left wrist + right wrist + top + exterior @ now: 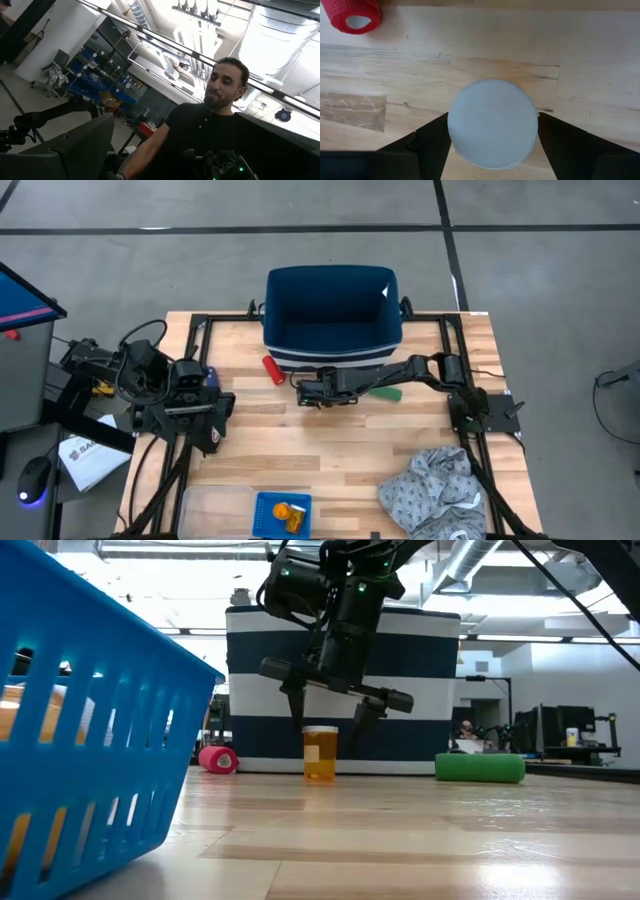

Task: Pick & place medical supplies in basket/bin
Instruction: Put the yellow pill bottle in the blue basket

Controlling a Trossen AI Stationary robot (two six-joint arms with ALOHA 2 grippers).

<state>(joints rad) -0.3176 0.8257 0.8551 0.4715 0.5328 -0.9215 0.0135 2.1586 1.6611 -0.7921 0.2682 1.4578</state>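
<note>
Fingers of the right gripper (335, 712) hang spread, straddling the upright white-capped translucent orange pill bottle (320, 752) on the wooden tabletop (400, 830) before the navy white-striped tub (331, 315), its long axis vertical.

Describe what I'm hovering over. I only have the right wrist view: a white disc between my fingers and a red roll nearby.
Observer: That disc is the cap of an upright orange pill bottle. The right gripper straddles it, open, with its tips at about cap height.
Operator: Give me the drop-off.
Observer: The blue basket sits at the table edge opposite the navy tub, with something orange already inside.
Operator: List what else is close.
Observer: A green piece lies beside the right arm. The left arm waits at the table's left side.
</note>
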